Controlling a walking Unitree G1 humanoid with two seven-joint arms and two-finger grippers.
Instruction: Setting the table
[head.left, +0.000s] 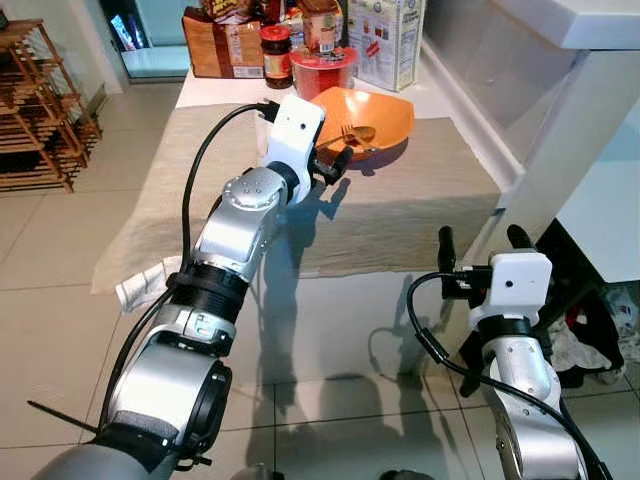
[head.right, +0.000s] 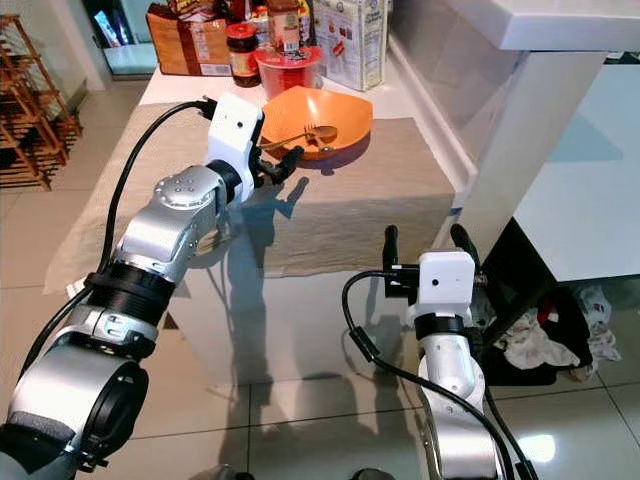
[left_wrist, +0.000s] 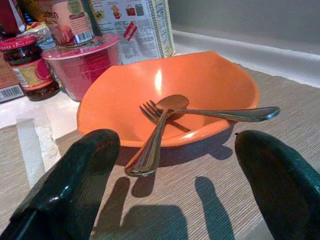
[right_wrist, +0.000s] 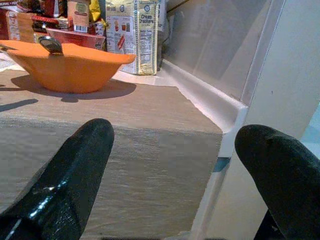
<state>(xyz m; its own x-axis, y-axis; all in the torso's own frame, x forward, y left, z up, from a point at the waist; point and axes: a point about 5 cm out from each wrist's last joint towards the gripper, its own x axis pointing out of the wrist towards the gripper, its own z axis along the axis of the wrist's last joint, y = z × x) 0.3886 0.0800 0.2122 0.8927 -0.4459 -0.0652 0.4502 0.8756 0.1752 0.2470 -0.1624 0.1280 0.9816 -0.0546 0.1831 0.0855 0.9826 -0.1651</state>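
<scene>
From the head, an orange bowl (head.left: 372, 118) is sitting on a beige cloth (head.left: 400, 205) covering the table. Behind the bowl, groceries are crowding the table's far end: one dark jar (head.left: 276, 55), one red tub (head.left: 323, 70), one cracker box (head.left: 385, 42) and a brown packet (head.left: 222, 45). One white counter (head.right: 520, 60) is rising to the right of the bowl, and a wooden rack (head.left: 35, 105) is standing well to its left on the tiled floor. The left gripper (head.left: 335, 165) is reaching over the cloth just in front of the bowl, fingers parted, gripping nothing. The right gripper (head.right: 420, 240) is hanging low beyond the bowl's near table edge, fingers spread and empty.

Through the left wrist, the bowl is looking glossy, with a wavy rim. One fork (left_wrist: 152, 137) and one spoon (left_wrist: 215, 110) are lying crossed inside it, one handle jutting over the near rim, the other over the right-hand rim.

Through the right wrist, the bowl (right_wrist: 70, 67) is showing side-on, with what is probably a utensil's tip poking above its rim.
</scene>
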